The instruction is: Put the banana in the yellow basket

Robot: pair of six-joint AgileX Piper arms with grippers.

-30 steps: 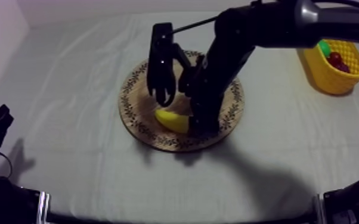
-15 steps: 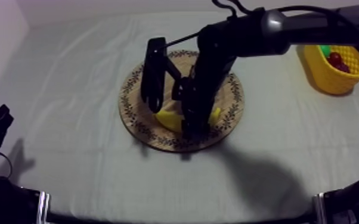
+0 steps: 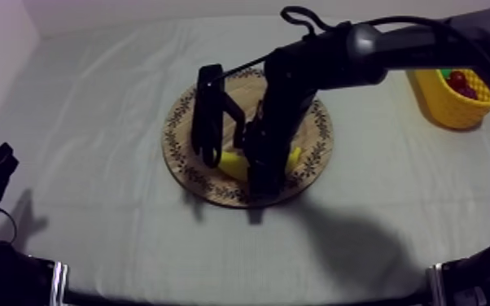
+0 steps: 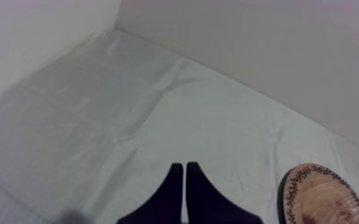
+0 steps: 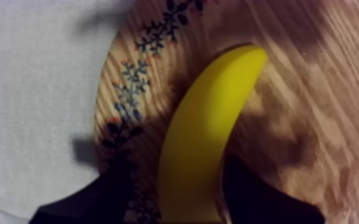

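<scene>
Since the earlier frame the right arm has sunk lower over the board (image 3: pixel 185 167), bringing the right gripper (image 3: pixel 230 159) down about the banana (image 3: pixel 236 167). The basket (image 3: pixel 460 110) stands well apart, at the table's right. In the left wrist view, the left gripper (image 4: pixel 185 179) is a narrow wedge over the cloth, idle well away from the board. In the right wrist view, the fingers (image 5: pixel 107 199) stand wide, straddling the banana, which lies flat on the board. I judge nothing is gripped yet: the squeeze, lift and carry to the basket remain.
</scene>
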